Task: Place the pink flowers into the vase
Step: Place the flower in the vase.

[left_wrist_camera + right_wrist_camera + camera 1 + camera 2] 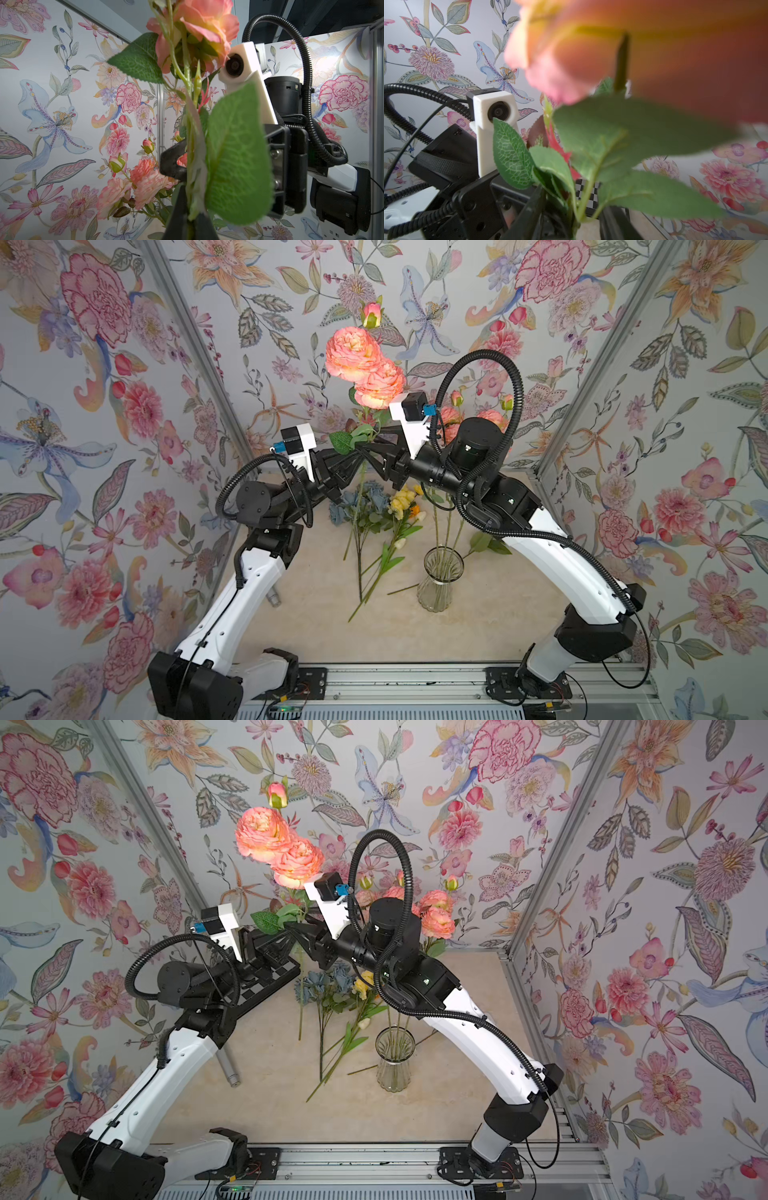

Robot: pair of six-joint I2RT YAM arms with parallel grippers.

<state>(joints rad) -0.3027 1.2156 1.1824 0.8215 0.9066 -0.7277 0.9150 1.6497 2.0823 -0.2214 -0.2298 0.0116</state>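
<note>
one spray of pink flowers (353,354) stands upright in mid-air, clear of the vase (440,578). left fingers (352,457) pinch its stem; right fingers (376,443) stand part-open around it, not gripping. likely light, top-heavy, bendy: best held on bare stem below the leaves.

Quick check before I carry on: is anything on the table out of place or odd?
Yes: a grey metal cylinder lies on the beige tabletop beneath the left arm; it looks like stray hardware. A long leafy green stem also lies flat behind the clear ribbed glass vase, not in it.
</note>
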